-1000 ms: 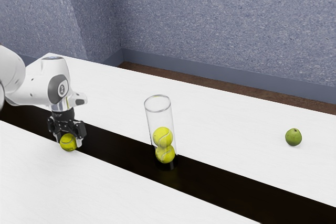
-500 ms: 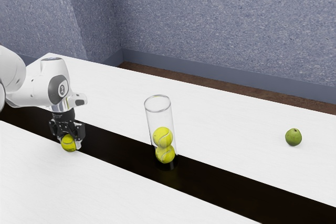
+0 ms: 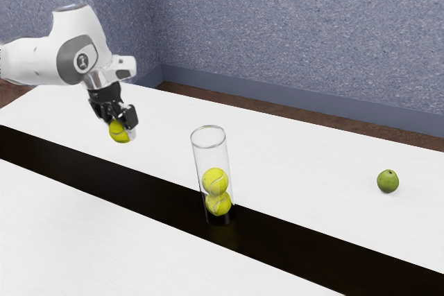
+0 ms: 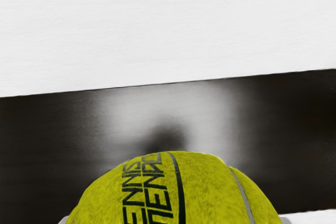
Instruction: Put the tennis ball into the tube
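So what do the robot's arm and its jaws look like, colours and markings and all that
The arm is smooth, rounded and glossy white. Near its end sits a dark grey oval panel with a small round badge. Below is a silvery collar, then the jaws, mostly black and angular, built of chunky linked parts.

Speckled blue-grey walls meet a brown floor, perhaps wood, beyond a white surface with a dark band.
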Controlling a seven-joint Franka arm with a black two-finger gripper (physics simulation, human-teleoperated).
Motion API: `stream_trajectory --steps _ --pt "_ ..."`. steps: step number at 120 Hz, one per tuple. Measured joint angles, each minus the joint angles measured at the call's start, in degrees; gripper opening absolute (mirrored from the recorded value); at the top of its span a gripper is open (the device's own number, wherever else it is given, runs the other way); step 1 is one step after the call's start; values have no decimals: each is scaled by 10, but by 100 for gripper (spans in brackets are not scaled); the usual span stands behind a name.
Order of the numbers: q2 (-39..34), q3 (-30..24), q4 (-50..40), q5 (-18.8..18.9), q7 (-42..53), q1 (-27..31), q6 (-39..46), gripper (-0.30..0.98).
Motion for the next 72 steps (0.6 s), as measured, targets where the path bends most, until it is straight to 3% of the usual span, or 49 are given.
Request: stream_trajectory --steps 29,51,72 --pt "-26 -79 104 34 -71 -31 -92 36" --pt "-22 -128 136 34 -141 -61 -130 36" --pt "-8 -139 153 25 -201 -106 -147 37"
